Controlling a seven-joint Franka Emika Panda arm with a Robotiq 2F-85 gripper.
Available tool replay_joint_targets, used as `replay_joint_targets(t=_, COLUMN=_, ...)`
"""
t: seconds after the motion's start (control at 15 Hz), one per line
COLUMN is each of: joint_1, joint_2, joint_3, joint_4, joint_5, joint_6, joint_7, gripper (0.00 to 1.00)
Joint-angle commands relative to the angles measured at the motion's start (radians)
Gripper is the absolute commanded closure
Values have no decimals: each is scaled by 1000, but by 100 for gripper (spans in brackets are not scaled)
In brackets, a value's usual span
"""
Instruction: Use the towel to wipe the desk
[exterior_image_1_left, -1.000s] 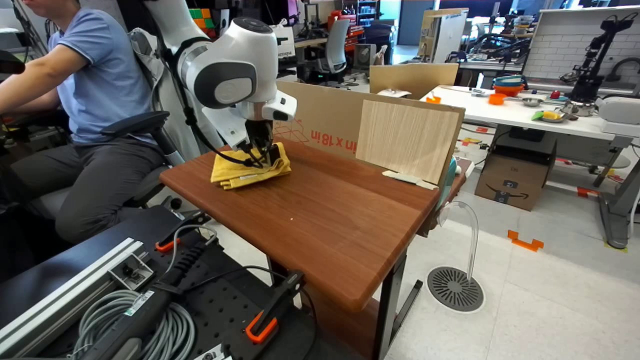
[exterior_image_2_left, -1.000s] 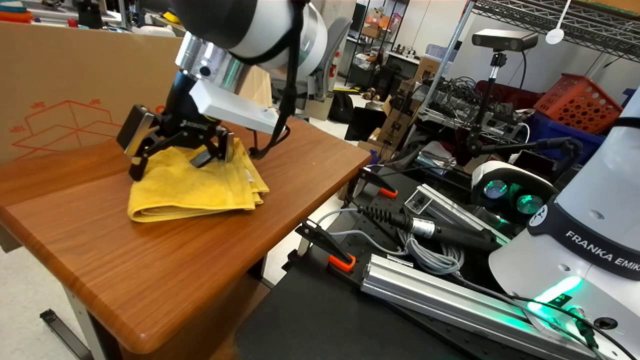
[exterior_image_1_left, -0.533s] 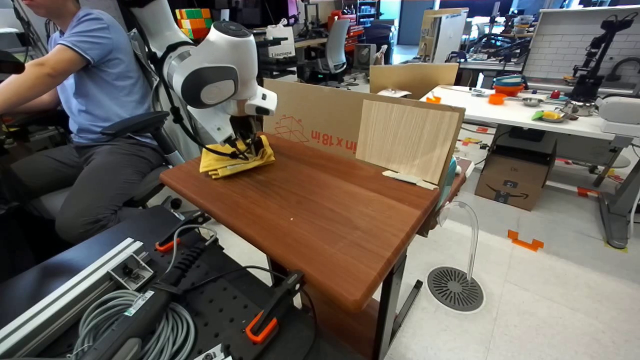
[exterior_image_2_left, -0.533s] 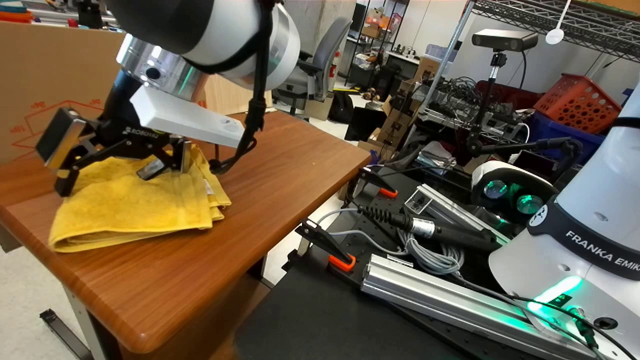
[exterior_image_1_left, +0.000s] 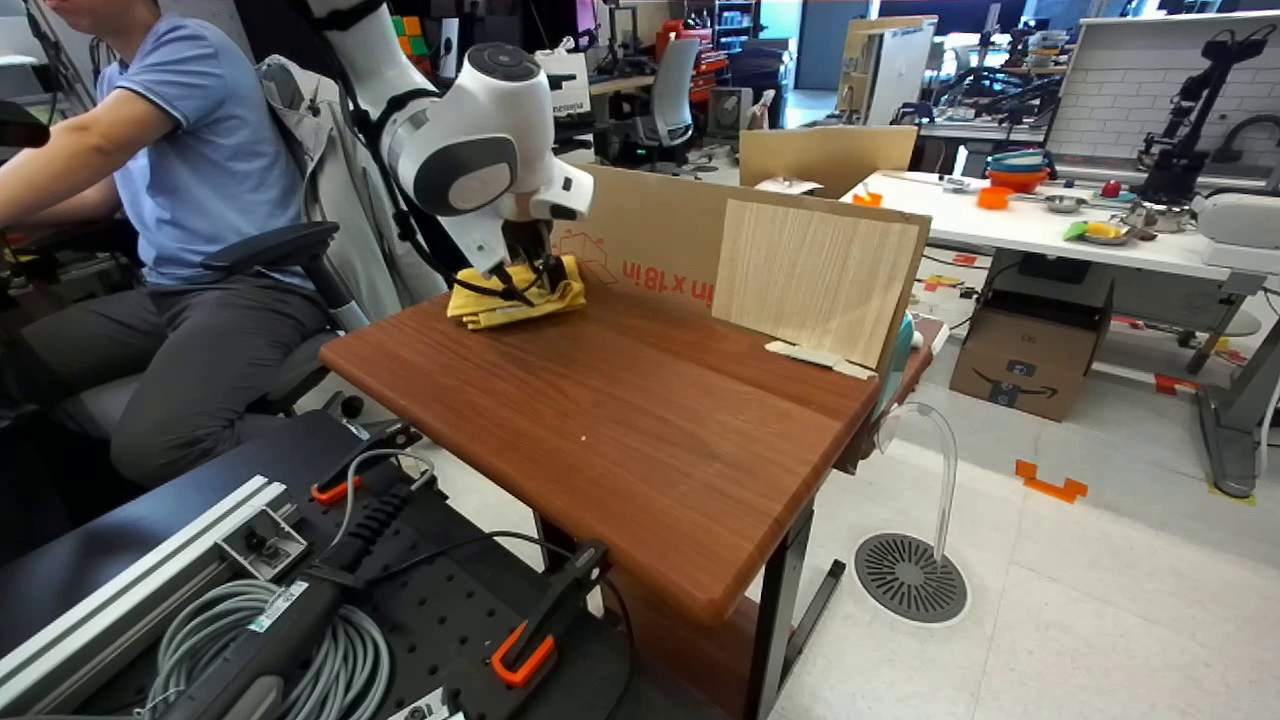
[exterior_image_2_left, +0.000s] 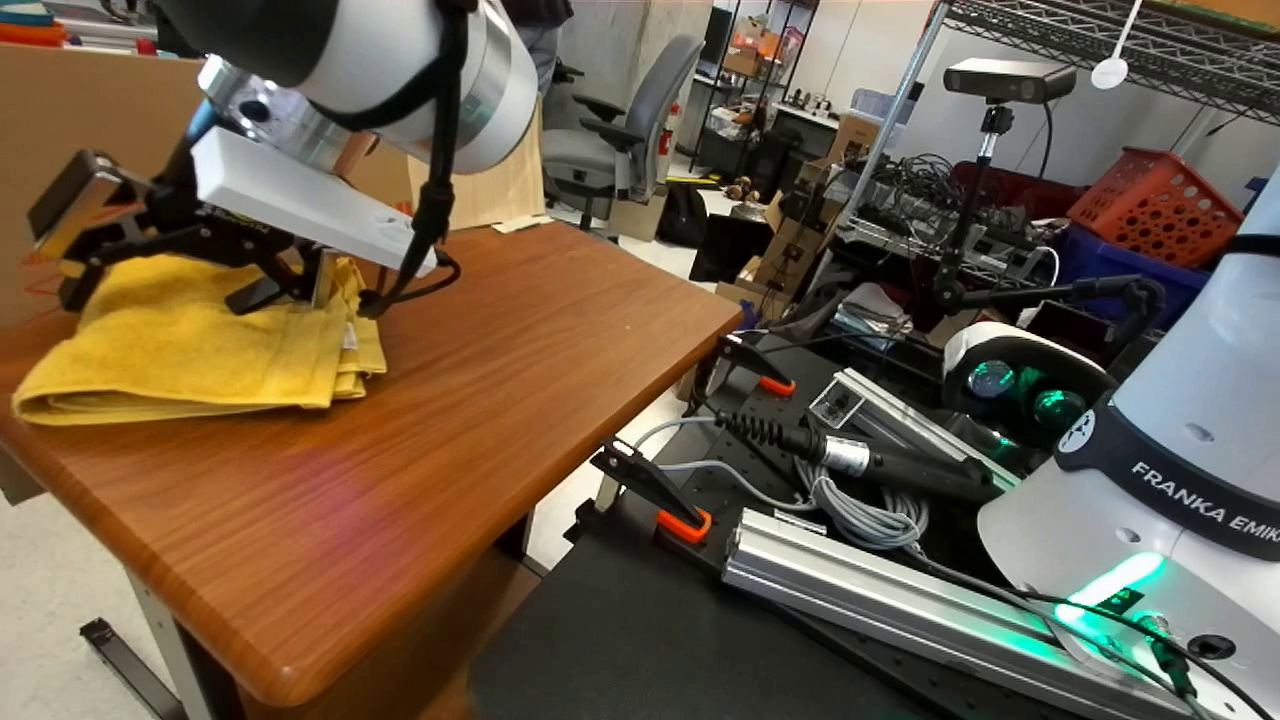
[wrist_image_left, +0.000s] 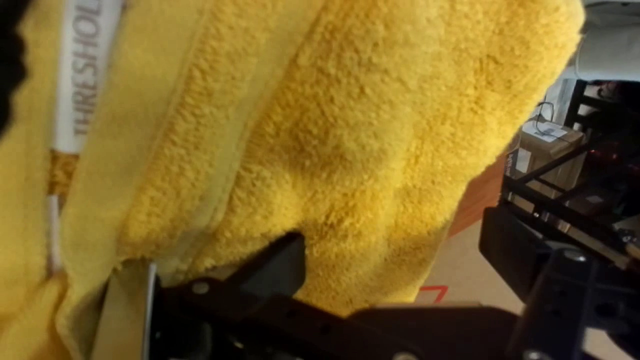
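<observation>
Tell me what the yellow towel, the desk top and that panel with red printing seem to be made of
Towel: probably cotton terry, soft and matte; the wrist view shows fuzzy, tufted pile.
Desk top: wood or wood-look laminate, smooth with a slight sheen; the reddish-brown grain suits either.
Panel: likely cardboard, flat matte brown with red printing.

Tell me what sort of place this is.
Most likely a robotics lab: there is a robot base marked FRANKA, a black jointed arm at a white workbench, and tangled cables on a wire rack.
</observation>
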Motion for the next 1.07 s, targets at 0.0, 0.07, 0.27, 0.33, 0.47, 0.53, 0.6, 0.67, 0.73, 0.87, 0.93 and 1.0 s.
replay_joint_targets(t=0.0, joint_1=-85, joint_2=-1, joint_3=-8, joint_4=-27, joint_5=15, joint_6=-23, joint_7=35, gripper=0)
replay_joint_targets(t=0.07, joint_1=-110, joint_2=-20, joint_3=-21, joint_4=-59, joint_5=20, joint_6=-23, joint_7=46, gripper=0)
replay_joint_targets(t=0.27, joint_1=-209, joint_2=-46, joint_3=-20, joint_4=-95, joint_5=33, joint_6=-34, joint_7=50, gripper=0)
replay_joint_targets(t=0.33, joint_1=-247, joint_2=-53, joint_3=-16, joint_4=-96, joint_5=41, joint_6=-41, joint_7=52, gripper=0)
replay_joint_targets(t=0.47, joint_1=-346, joint_2=-67, joint_3=9, joint_4=-88, joint_5=76, joint_6=-99, joint_7=55, gripper=0)
replay_joint_targets(t=0.53, joint_1=-383, joint_2=-64, joint_3=13, joint_4=-72, joint_5=98, joint_6=-141, joint_7=48, gripper=0)
replay_joint_targets(t=0.6, joint_1=-395, joint_2=-78, joint_3=-8, joint_4=-87, joint_5=123, joint_6=-156, joint_7=53, gripper=0)
replay_joint_targets(t=0.67, joint_1=-403, joint_2=-79, joint_3=-30, joint_4=-87, joint_5=137, joint_6=-186, joint_7=50, gripper=0)
replay_joint_targets(t=0.73, joint_1=-397, joint_2=-102, joint_3=-71, joint_4=-114, joint_5=141, joint_6=-241, joint_7=68, gripper=0)
replay_joint_targets(t=0.87, joint_1=-387, joint_2=-134, joint_3=-126, joint_4=-146, joint_5=151, joint_6=-316, joint_7=70, gripper=0)
replay_joint_targets(t=0.93, joint_1=-390, joint_2=-157, joint_3=-134, joint_4=-157, joint_5=168, joint_6=-361, joint_7=60, gripper=0)
replay_joint_targets(t=1.0, joint_1=-404, joint_2=-189, joint_3=-126, joint_4=-176, joint_5=196, joint_6=-401, joint_7=36, gripper=0)
